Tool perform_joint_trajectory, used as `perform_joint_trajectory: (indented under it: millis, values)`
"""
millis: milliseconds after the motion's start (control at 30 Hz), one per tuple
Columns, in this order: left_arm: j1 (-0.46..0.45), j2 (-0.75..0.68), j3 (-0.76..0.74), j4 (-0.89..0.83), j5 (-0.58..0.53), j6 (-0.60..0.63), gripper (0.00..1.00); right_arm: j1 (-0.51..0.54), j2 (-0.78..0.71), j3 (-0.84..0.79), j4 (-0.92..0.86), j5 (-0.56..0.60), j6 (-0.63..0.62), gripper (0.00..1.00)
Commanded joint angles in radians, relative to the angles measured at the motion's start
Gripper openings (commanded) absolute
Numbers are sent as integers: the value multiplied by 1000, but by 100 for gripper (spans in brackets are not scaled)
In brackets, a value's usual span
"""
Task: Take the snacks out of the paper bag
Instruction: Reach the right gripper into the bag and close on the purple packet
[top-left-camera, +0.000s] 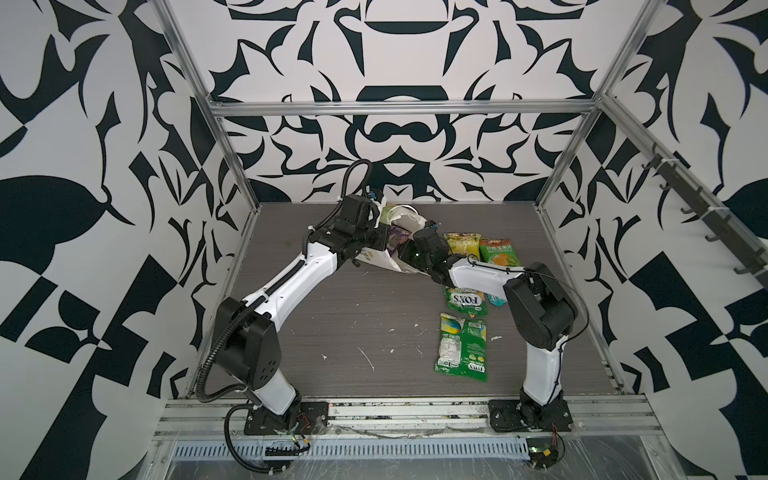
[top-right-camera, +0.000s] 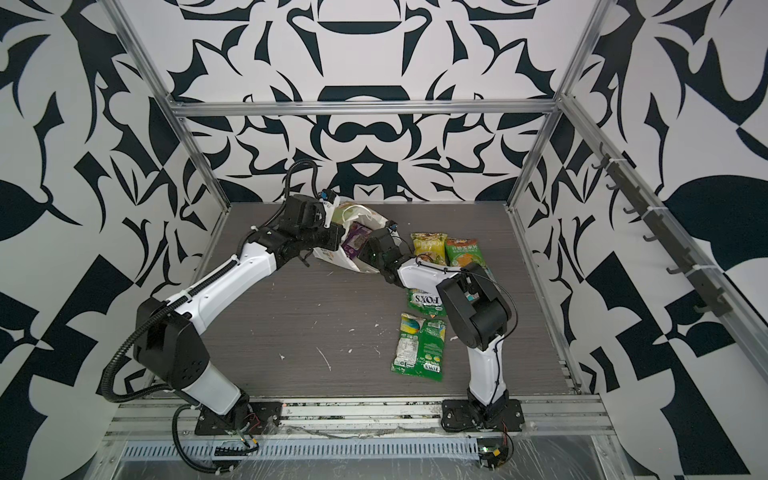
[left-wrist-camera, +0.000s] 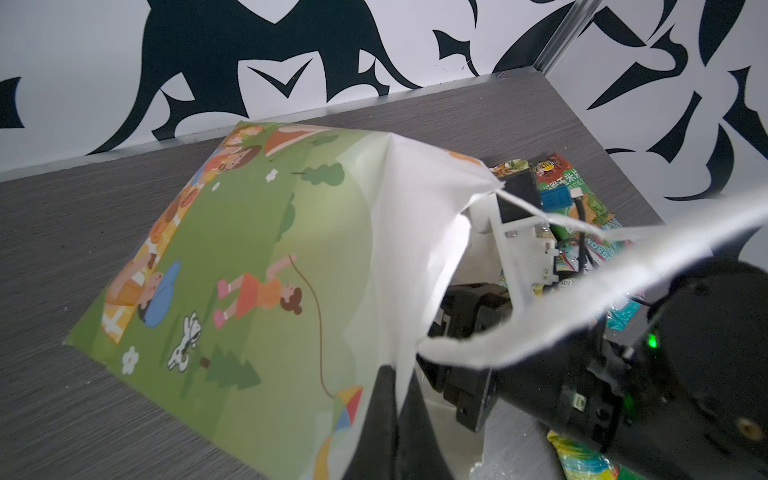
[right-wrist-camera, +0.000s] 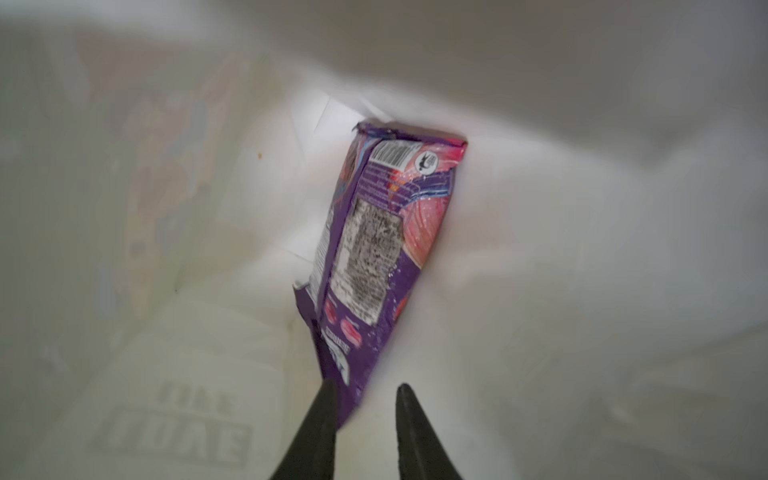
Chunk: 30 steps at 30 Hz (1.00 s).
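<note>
The paper bag (top-left-camera: 401, 216) lies tipped near the back of the table, its mouth toward the right arm. My left gripper (left-wrist-camera: 397, 374) is shut on the bag's white rim and holds the mouth up; the green printed face (left-wrist-camera: 257, 257) slopes away below it. My right gripper (right-wrist-camera: 365, 388) is inside the bag, open. The near end of a purple snack packet (right-wrist-camera: 382, 232) lies beyond its fingertips, not yet between them. That purple packet (top-right-camera: 355, 243) shows in the bag's mouth in both top views.
Several snacks lie on the table to the right of the bag: a yellow packet (top-left-camera: 461, 243), a green and orange one (top-left-camera: 498, 251), a green FOX'S packet (top-left-camera: 465, 301), a larger green packet (top-left-camera: 461, 347) and a teal one (top-left-camera: 496, 299), partly under the right arm.
</note>
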<state>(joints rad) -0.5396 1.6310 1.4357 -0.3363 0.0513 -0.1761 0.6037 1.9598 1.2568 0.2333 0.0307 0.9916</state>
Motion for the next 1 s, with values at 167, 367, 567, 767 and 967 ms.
perform_joint_trajectory:
  millis: [167, 367, 567, 767, 967]
  values:
    - [-8, 13, 51, -8, 22, -19, 0, 7, -46, -90, 219, 30, -27, 28]
    - [-8, 15, 46, -5, 8, -22, 0, 54, -113, -215, 394, -1, -225, 24]
    - [-8, 19, 46, -6, 8, -24, 0, 67, -80, -247, 484, -96, -336, 17]
    - [-11, 20, 54, -9, 28, -20, 0, 43, -4, -100, 287, -98, -251, 19]
    - [-20, 19, 50, -12, 37, -9, 0, -8, 76, 33, 119, -91, -165, 26]
